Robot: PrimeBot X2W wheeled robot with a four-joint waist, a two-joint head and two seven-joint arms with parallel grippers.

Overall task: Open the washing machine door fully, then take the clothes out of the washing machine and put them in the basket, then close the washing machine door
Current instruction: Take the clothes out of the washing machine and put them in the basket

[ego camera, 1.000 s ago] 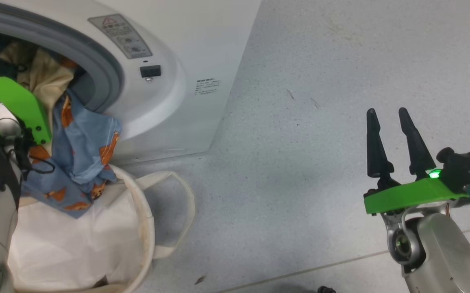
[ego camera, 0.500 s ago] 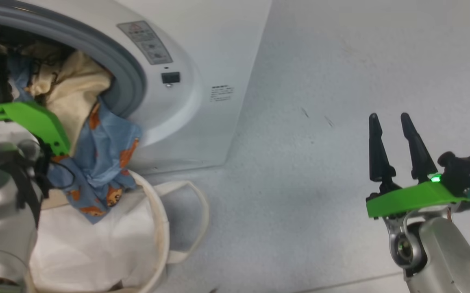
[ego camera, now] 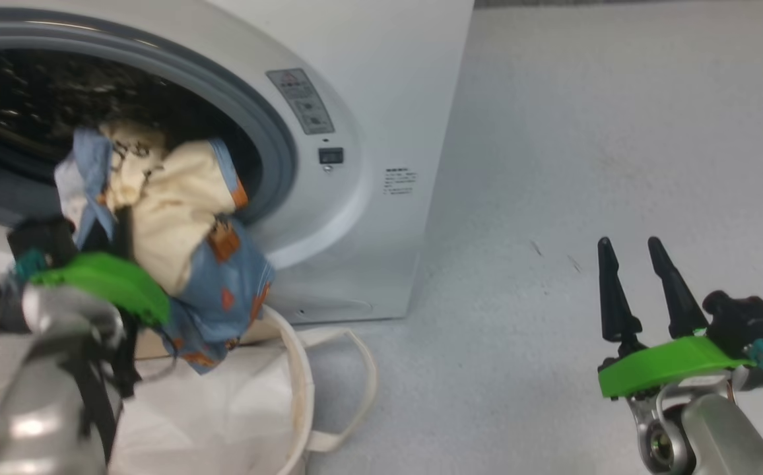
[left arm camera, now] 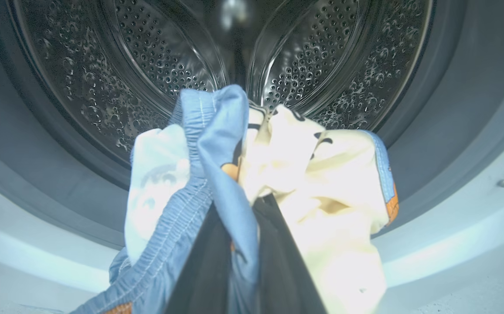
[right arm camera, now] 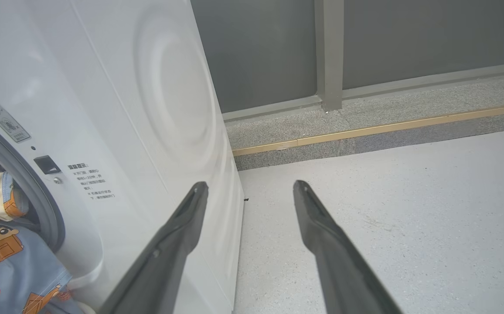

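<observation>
1. Door step reads as done. The round mouth of the white, box-shaped front-loading washing machine (ego camera: 381, 86) stands uncovered, exposing its grey rubber gasket (ego camera: 280, 152) and perforated steel drum (left arm camera: 147, 65).
2. Unloading is under way. The blue, bear-printed fabric clothes (ego camera: 177, 218), bundled with a cream-white piece, sit at the gasket's edge. The drum behind them looks bare as far as the left wrist view reaches.
3. The left gripper (left arm camera: 243, 205) has its two dark fingers pressed together on a fold of the blue fabric, pinching the bundle. Cloth bunches above the fingertips and drapes down both sides.
4. The bundle's lower end hangs just above the round cream canvas basket (ego camera: 299, 396), which stands directly in front of the machine. The clothes are not yet inside it.
5. The right gripper (ego camera: 627, 244), fingers spread and holding nothing, hovers over the pale speckled floor (ego camera: 553, 132), well apart from the clothes.
6. Left to do, by this reading: lower and release the bundle into the basket, then shut the washing machine door.
</observation>
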